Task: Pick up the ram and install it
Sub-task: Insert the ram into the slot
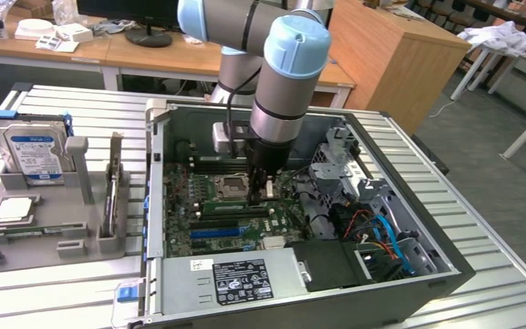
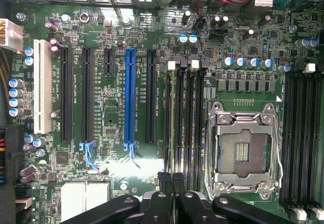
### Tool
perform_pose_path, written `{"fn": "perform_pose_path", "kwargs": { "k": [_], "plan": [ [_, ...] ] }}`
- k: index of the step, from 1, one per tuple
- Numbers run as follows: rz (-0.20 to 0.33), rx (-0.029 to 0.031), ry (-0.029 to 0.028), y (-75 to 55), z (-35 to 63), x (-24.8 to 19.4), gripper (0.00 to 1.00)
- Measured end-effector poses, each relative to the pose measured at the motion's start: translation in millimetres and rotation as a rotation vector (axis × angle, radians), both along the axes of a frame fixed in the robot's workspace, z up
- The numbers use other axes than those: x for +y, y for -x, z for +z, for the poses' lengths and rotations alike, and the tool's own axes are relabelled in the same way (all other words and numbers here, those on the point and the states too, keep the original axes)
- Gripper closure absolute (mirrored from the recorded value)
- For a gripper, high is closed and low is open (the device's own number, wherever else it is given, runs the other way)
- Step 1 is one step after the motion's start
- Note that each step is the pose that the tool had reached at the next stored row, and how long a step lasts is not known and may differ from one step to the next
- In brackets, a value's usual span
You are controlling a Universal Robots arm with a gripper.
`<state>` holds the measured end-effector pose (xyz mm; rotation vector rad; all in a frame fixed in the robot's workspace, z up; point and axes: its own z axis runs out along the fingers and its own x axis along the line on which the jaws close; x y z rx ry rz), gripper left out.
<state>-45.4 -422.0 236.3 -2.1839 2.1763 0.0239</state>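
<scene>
Worktop (image 1: 53,288): ribbed metal, open PC case (image 1: 446,274) on it; wooden desks (image 1: 400,62) far behind. Pincer (image 1: 261,197) closed tight, tips at ram (image 1: 231,203), which stands in slot beside CPU socket (image 1: 231,184). Grip unclear.

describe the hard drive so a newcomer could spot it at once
Beside the open computer case, on the exterior view's left, sits a grey tray. The hard drive stands upright at its far end. It alone is a silver box with a blue label; the CPU chip nearby lies flat.
</scene>
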Motion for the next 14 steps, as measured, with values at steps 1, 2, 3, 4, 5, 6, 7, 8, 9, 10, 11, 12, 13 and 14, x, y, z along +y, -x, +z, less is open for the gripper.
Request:
{"fn": "perform_pose_path", "kwargs": {
  "k": [1,2,3,4,5,6,7,8,9,10,11,12,13,14],
  "plan": [
    [0.0,-0.0002,0.0,0.1,0.0,0.0,0.87],
    [0.0,-0.0008,0.0,0.6,0.0,0.0,0.87],
    [0.0,-0.0016,0.0,1.1,0.0,0.0,0.87],
    [0.0,-0.0019,0.0,1.3,0.0,0.0,0.87],
    [0.0,-0.002,-0.0001,1.5,0.0,0.0,0.87],
    [0.0,-0.002,0.0,1.6,0.0,0.0,0.87],
    [0.0,-0.002,0.0,1.7,0.0,0.0,0.87],
    [-0.001,-0.002,0.0,1.9,0.0,0.0,0.87],
    [-0.005,-0.002,0.0,1.9,0.0,0.0,0.87],
    [-0.009,-0.002,0.0,1.9,0.0,0.0,0.87],
    [-0.01,-0.002,-0.0001,1.9,0.0,0.0,0.87],
    [-0.01,-0.0019,0.0,1.9,0.0,-0.1,0.87],
    [-0.01,-0.002,0.0,1.9,0.0,0.0,0.87],
    [-0.01,-0.002,0.0,1.9,0.0,0.0,0.87]
  ]
}}
